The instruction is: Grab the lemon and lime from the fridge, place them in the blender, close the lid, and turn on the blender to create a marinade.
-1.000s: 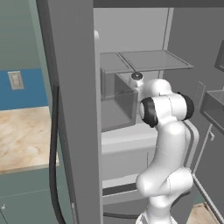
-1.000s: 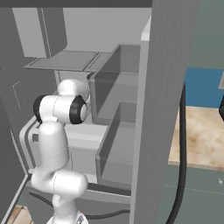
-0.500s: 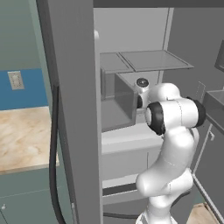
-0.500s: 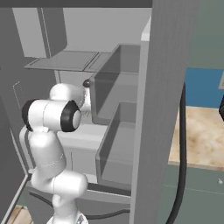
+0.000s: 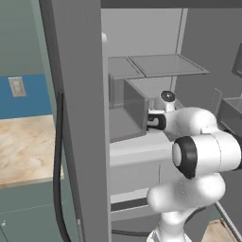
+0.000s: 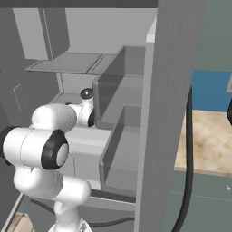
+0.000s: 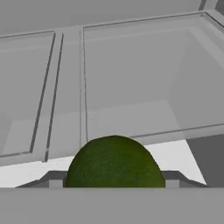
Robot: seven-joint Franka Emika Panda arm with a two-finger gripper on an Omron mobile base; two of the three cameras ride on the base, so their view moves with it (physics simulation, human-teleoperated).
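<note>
Between the tool's (image 7: pixel 114 181) fingers, a lime (image 7: pixel 114 162)

**Two base cameras flank the arm; hand camera sits inside the fridge**

Left base view looks forward past the fridge (image 5: pixel 75 118) door edge; right base view mirrors it. Both share the arm (image 5: pixel 198 156) and inner shelves (image 6: pixel 77 63). Hand view sits close over a lime (image 7: pixel 114 162), facing a pale shelf (image 7: pixel 131 83)

— What's that lime (image 7: pixel 114 162) like, bottom centre of the hand view?
— Dark green, finely pitted, matt skin.
— And the fridge (image 5: pixel 80 118)?
— Smooth matt grey panels; its inner shelves (image 5: pixel 158 65) look like pale, smooth plastic.
</note>
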